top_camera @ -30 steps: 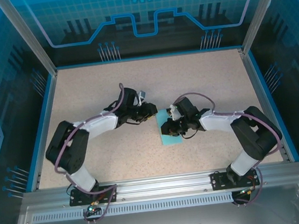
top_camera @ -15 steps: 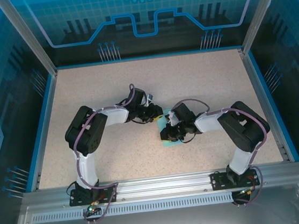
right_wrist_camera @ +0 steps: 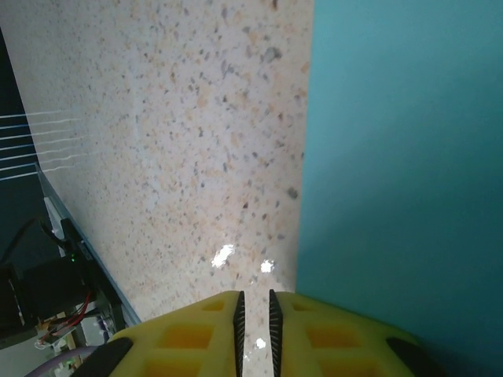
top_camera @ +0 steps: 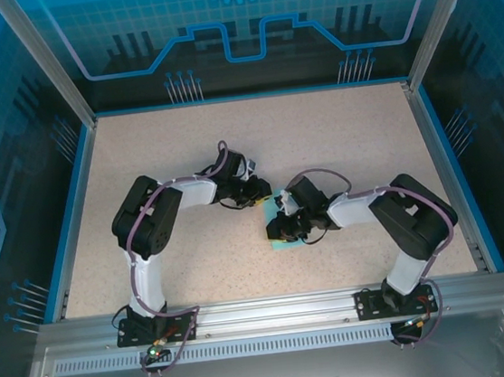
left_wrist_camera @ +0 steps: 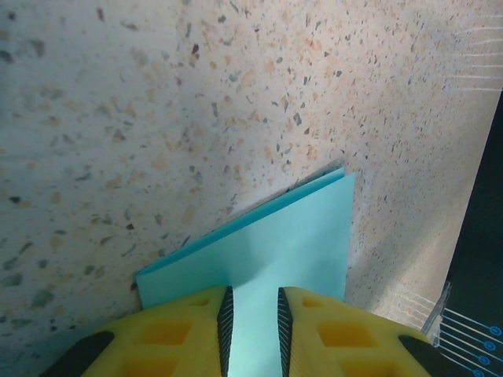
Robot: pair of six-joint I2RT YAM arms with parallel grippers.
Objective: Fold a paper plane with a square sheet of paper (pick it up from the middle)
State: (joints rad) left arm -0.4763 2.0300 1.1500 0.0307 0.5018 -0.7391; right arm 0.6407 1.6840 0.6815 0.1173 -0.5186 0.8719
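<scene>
Cyan paper at mid-bench: a fold is judged to be under pressing

The square sheet of paper [top_camera: 284, 243] is seen lying flat near the middle of the bench [top_camera: 346, 132], already doubled, with two layers showing at its edge in the left wrist view. The left gripper [top_camera: 262, 198] is set on the far end of the sheet and the right gripper [top_camera: 277, 231] on its near left edge. Both pairs of fingers are drawn to a narrow slit, and it cannot be told whether any paper is pinched. No dart shape is formed yet. For the next move, one end should be held down while a corner is lifted and aligned — a light, square pull is called for.
</scene>
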